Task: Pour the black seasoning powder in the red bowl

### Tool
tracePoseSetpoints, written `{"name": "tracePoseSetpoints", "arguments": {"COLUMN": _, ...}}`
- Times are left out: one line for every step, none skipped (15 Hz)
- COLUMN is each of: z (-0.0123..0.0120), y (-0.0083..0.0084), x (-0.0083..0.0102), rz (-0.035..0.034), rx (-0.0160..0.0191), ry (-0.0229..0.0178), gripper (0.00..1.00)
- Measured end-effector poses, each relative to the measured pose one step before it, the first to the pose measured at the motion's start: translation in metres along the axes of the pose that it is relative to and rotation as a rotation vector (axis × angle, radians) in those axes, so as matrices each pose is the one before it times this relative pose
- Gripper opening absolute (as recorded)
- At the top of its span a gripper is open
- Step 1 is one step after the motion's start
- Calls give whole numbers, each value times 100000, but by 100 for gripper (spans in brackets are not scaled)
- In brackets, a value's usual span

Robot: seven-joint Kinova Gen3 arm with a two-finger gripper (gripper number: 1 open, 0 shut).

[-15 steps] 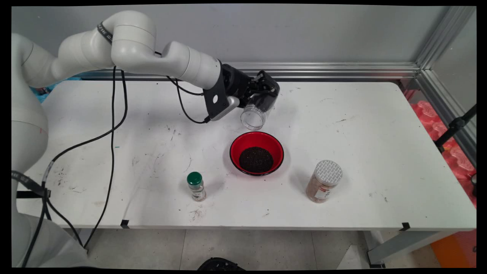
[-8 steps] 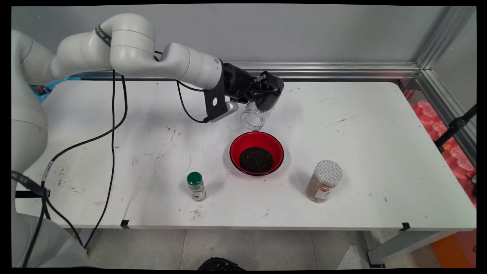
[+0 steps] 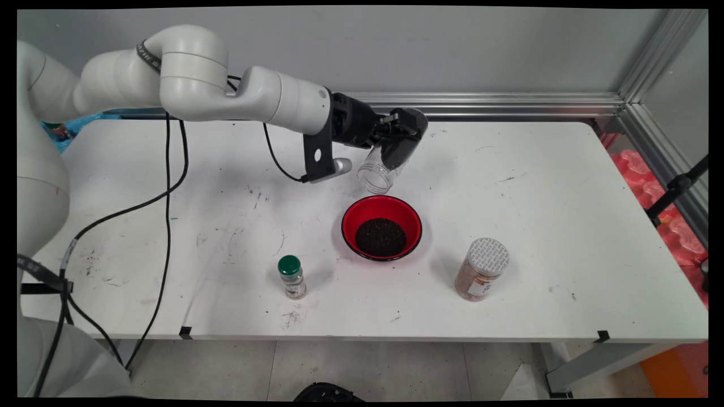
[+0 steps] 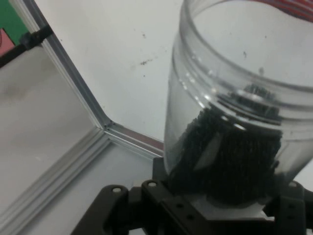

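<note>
The clear jar is clamped in the gripper, tilted mouth-down above the table at the red bowl's 12 o'clock. You see dark grains in the bowl. A green-capped bottle sits at its 8 o'clock, a grey-lidded spice jar at 4 o'clock.

Even, fairly bright overhead light falls on the white table, and the red bowl and two spice jars cast only soft, faint shadows. The straight table edges bow slightly toward the corners. In the hand view the clear jar looks soft and blurred, with pale glints along its rim.
</note>
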Motion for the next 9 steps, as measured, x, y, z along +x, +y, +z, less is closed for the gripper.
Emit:
{"name": "tracePoseSetpoints", "arguments": {"z": -48, "y": -84, "x": 87, "rz": 1854, "rx": 566, "ry": -308, "gripper": 0}}
{"name": "tracePoseSetpoints", "arguments": {"z": -40, "y": -82, "x": 74, "rz": 1816, "rx": 592, "ry": -310, "gripper": 0}}
{"name": "tracePoseSetpoints", "arguments": {"z": -34, "y": -65, "x": 52, "rz": 1478, "rx": 486, "ry": -285, "gripper": 0}}
{"name": "tracePoseSetpoints", "arguments": {"z": -13, "y": -75, "x": 41, "rz": 1434, "rx": 500, "ry": -278, "gripper": 0}}
{"name": "tracePoseSetpoints", "arguments": {"z": -6, "y": -46, "x": 19, "rz": 906, "rx": 324, "ry": -217, "gripper": 0}}
{"name": "tracePoseSetpoints", "arguments": {"z": -4, "y": -37, "x": 19, "rz": 883, "rx": 284, "ry": -219, "gripper": 0}}
{"name": "tracePoseSetpoints", "arguments": {"z": -5, "y": -61, "x": 35, "rz": 1369, "rx": 490, "ry": -349, "gripper": 0}}
{"name": "tracePoseSetpoints", "arguments": {"z": 0, "y": -54, "x": 33, "rz": 1326, "rx": 470, "ry": -339, "gripper": 0}}
{"name": "tracePoseSetpoints", "arguments": {"z": 7, "y": -41, "x": 48, "rz": 1091, "rx": 424, "ry": -214, "gripper": 0}}
